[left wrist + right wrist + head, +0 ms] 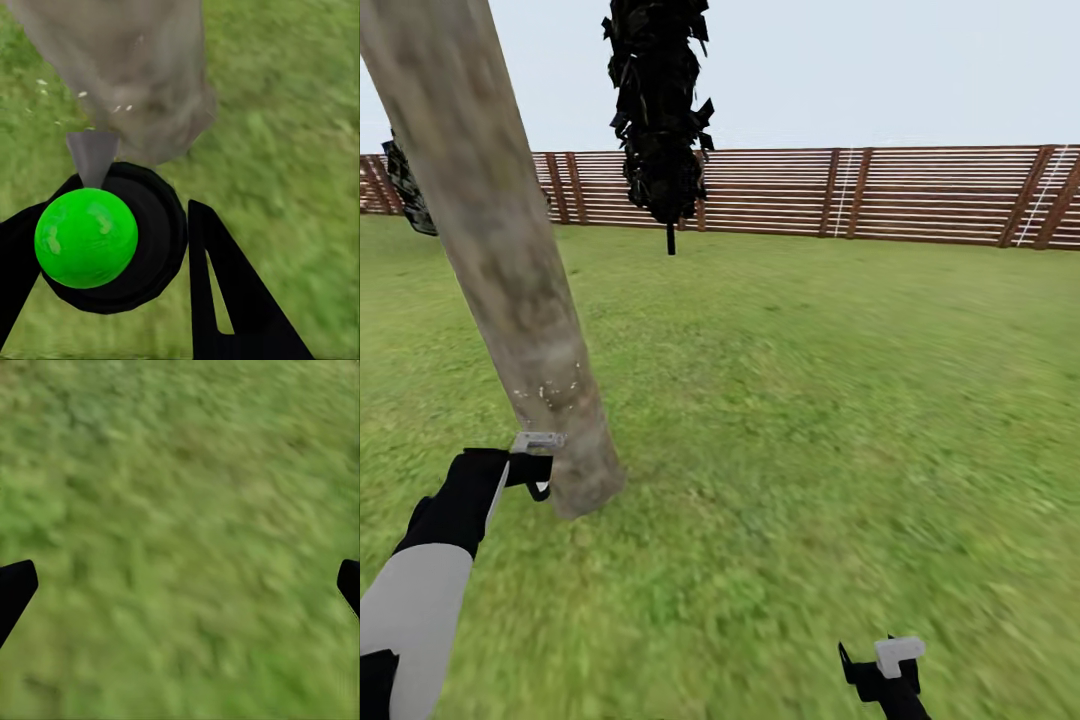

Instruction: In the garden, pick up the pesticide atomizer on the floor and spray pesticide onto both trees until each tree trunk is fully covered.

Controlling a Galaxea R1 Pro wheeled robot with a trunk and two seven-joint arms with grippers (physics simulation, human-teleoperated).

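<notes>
A thick mottled beige-grey tree trunk leans across the left of the head view, and its flared base is close in the left wrist view. My left gripper is shut on the pesticide atomizer right beside the trunk's base. The atomizer has a green ball in a black ring, and its grey nozzle points at the bark. A few whitish pesticide specks dot the lower trunk. My right gripper hangs open and empty over grass. Another tree is in view.
Green lawn stretches away to a brown slatted fence along the back. A dark narrow cypress-like tree stands before the fence, and dark foliage shows behind the trunk at far left.
</notes>
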